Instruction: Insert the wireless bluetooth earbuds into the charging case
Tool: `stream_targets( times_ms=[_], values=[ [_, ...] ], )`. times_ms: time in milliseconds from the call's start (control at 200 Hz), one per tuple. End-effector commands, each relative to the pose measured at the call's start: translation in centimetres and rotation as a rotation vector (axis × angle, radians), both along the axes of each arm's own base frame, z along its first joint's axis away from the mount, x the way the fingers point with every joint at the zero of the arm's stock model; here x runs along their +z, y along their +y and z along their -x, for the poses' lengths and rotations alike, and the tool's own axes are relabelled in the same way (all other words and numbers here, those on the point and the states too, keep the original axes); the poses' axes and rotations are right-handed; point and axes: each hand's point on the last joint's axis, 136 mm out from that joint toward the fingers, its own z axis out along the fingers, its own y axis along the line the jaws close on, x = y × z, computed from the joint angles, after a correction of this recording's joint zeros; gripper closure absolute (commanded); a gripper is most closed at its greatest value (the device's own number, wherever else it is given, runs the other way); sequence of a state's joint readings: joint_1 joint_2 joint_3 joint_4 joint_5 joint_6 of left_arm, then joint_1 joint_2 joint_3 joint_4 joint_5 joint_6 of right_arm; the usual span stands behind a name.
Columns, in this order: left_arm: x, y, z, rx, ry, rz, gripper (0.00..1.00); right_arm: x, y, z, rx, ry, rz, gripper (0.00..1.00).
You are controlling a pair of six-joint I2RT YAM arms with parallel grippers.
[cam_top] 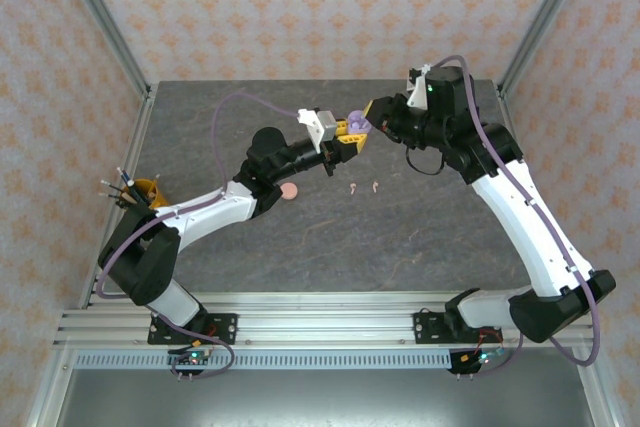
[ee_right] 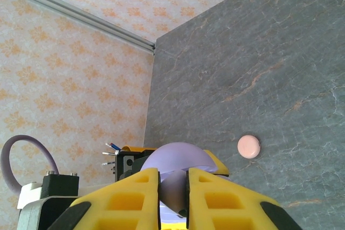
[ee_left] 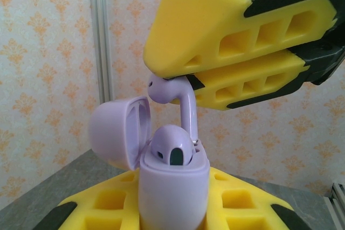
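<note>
One lilac stemmed earbud [ee_left: 171,148] sits in the open round lilac case [ee_left: 173,197], which our left fingers [ee_left: 102,211] clamp. Our right fingers [ee_left: 226,30] pinch the second lilac earbud [ee_left: 183,103] just over it. Two pale pink earbuds [cam_top: 354,188] lie on the grey counter [cam_top: 420,237], not yet inserted.

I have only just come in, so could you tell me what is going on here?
The left gripper holds an open lilac case with one lilac earbud already seated. The right gripper pinches the second lilac earbud just above it, stem down. A pink case and two pink earbuds lie on the table.
</note>
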State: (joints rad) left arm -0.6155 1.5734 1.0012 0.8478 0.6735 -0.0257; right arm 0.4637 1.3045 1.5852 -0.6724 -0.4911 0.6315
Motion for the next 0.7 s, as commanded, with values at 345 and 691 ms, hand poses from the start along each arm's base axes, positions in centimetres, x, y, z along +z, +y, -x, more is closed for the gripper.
stream_targets(
  times_ms=[345,691],
  values=[
    [2.5,-0.2,0.6,-0.013,-0.067,0.029,1.00,-1.0,0.0,0.1,0.020,0.009,0.040,0.83],
    [2.4,-0.2,0.6,-0.013,-0.063,0.030,1.00,-2.7,1.7,0.5,0.072,0.034,0.092,0.83]
  ],
)
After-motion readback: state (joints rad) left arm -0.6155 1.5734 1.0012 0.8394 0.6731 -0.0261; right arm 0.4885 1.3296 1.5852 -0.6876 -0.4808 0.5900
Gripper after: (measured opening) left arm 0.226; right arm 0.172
